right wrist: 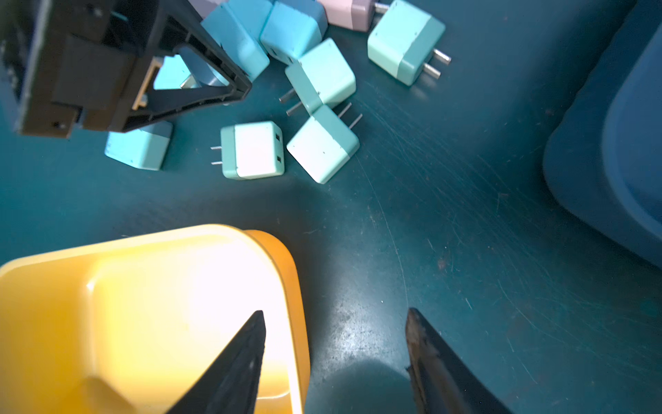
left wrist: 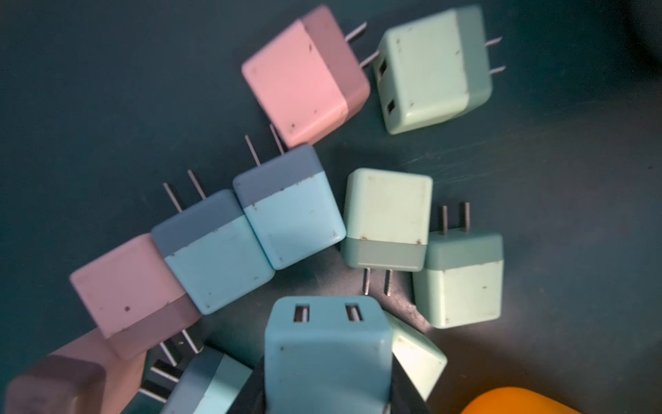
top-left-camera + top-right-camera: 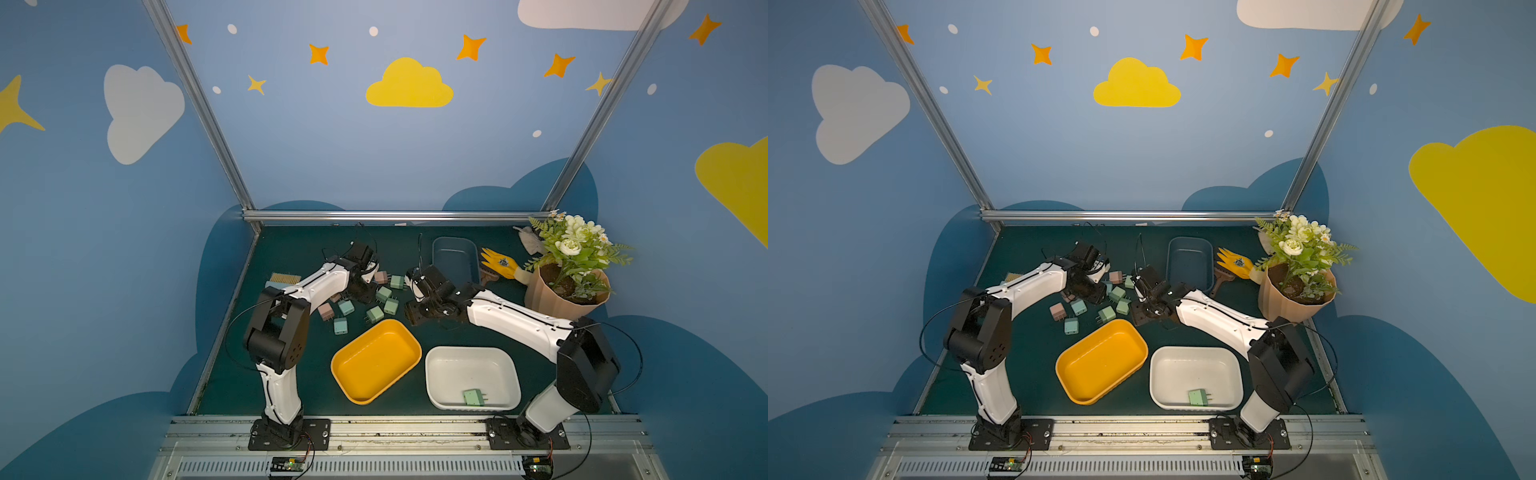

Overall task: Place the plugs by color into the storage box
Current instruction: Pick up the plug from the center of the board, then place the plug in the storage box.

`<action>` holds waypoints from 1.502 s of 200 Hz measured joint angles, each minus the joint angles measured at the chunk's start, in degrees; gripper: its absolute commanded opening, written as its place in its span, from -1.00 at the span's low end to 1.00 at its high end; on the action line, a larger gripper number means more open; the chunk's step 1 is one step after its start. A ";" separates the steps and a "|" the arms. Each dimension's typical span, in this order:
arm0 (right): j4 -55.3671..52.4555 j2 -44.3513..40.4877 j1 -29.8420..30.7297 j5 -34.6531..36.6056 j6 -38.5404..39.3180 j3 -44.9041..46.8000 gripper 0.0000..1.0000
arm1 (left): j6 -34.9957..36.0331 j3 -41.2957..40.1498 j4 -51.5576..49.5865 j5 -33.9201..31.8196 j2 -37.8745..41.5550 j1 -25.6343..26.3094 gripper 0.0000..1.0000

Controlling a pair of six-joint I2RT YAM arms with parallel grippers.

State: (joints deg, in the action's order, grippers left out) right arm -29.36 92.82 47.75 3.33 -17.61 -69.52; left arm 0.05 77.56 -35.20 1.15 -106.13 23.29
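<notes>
Green table bare ahead of your right hand, parted and empty, yellow box rim just beside it, your left hand clamped on a light-blue plug, loose plugs crowded close around.

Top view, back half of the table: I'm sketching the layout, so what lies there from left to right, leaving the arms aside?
Bristled brush → loose plugs → dark blue bin → yellow glove → flower pot.
</notes>
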 measured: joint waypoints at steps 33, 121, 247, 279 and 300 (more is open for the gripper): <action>0.24 -0.85 0.00 0.02 -0.17 -0.76 0.27 | 0.28 0.00 -0.22 -0.85 3.39 0.98 -0.96; 8.24 -12.74 -0.02 0.09 -1.70 5.92 0.30 | 3.28 -0.96 -0.85 -4.31 16.09 10.25 -0.95; 18.38 -19.61 -0.31 -1.20 -3.69 14.80 0.33 | 9.35 -25.92 1.01 -4.11 30.56 23.67 -0.93; 18.36 -19.61 -0.31 -1.57 -4.07 14.82 0.34 | 9.62 -23.80 2.73 -2.78 25.79 23.67 -0.94; 18.38 -19.61 -0.33 -0.96 -4.00 14.86 0.34 | 9.60 -22.43 3.19 -2.23 23.26 23.65 -0.91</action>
State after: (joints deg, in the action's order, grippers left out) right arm -10.98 73.21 47.42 2.37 -21.61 -54.65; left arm 9.65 55.13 -32.01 -1.08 -82.87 46.94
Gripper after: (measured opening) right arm 0.670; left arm 0.444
